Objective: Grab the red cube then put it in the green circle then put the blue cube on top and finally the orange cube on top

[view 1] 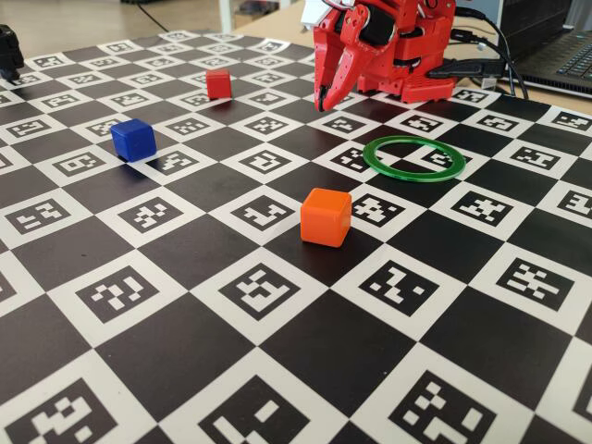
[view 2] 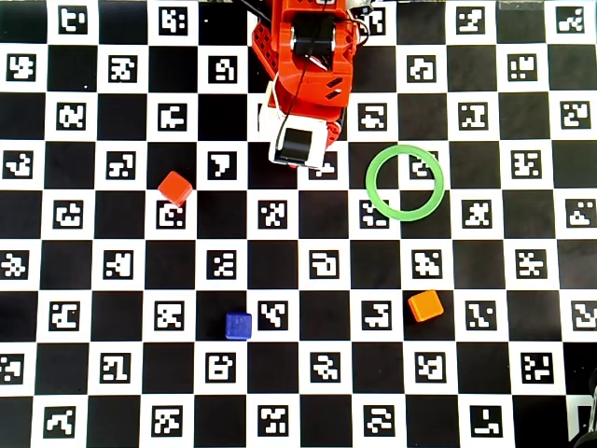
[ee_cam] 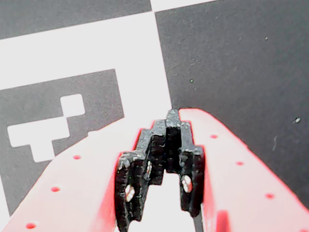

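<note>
In the fixed view my red gripper (view 1: 325, 100) hangs shut and empty, tip down just above the board near the arm's base. The wrist view shows its fingertips (ee_cam: 173, 116) meeting over a white marker square, with nothing between them. The red cube (view 1: 218, 83) (view 2: 174, 188) sits on the board to the gripper's left in both views. Nearer the front lie the blue cube (view 1: 132, 139) (view 2: 239, 325) and the orange cube (view 1: 326, 216) (view 2: 425, 305). Flat on the board lies the green circle (view 1: 370, 159) (view 2: 368, 182), with nothing inside it, right of the gripper.
The arm's red base (view 1: 416, 55) stands at the back of the checkered marker board (view 1: 277, 370). Behind it are cables and a laptop (view 1: 555, 46). A black object (view 1: 7, 51) sits at the far left edge.
</note>
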Motion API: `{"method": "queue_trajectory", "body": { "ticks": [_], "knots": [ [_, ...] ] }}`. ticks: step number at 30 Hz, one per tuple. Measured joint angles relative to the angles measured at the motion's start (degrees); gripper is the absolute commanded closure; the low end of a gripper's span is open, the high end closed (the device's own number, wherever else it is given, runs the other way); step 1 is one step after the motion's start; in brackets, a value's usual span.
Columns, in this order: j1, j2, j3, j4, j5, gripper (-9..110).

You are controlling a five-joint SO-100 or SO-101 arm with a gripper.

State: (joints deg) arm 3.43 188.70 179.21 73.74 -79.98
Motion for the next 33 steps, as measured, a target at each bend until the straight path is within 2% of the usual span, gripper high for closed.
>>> {"method": "queue_trajectory", "body": {
  "ticks": [4, 17, 23, 27, 33],
  "knots": [
    [-0.62, -8.26, -7.73, 0.18, 7.82, 107],
    [3.78, -42.8, -52.29, 14.59, 32.7, 106],
    [8.61, -54.4, -68.2, 21.88, 45.97, 90],
    [16.0, -60.56, -76.46, 23.82, 61.0, 88],
    [24.26, -68.03, -82.44, 24.08, 70.22, 82]
  ]
}}
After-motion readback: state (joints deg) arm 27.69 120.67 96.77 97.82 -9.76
